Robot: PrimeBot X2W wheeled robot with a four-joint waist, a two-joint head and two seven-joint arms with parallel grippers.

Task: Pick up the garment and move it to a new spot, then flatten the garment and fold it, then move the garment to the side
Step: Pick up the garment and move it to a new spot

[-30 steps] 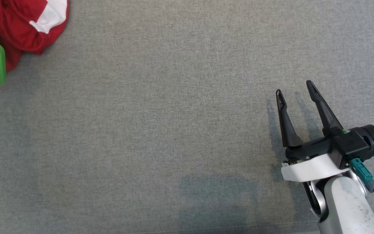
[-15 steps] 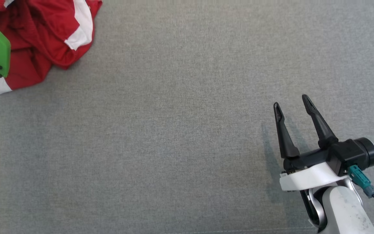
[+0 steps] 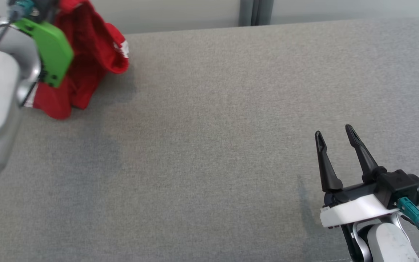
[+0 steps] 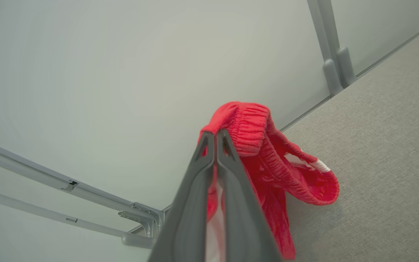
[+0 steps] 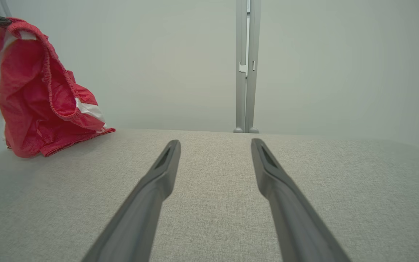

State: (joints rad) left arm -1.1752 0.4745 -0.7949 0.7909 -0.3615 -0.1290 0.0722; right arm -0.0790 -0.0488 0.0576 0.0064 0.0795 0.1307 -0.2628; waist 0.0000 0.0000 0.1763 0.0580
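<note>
Left gripper [image 4: 215,133] is raised at far left, fingers pinched on the red garment [image 4: 278,171], which hangs with its lower end on the grey surface [image 3: 213,145]. Right gripper [image 3: 334,131] is held low, fingers spread.

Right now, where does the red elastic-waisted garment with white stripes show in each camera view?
Head view: red garment with white stripes, upper left, beside the green plate.
Left wrist view: garment at centre, pinched by the left gripper.
Right wrist view: garment at upper left.
Shared landmark: the grey wall post.
</note>
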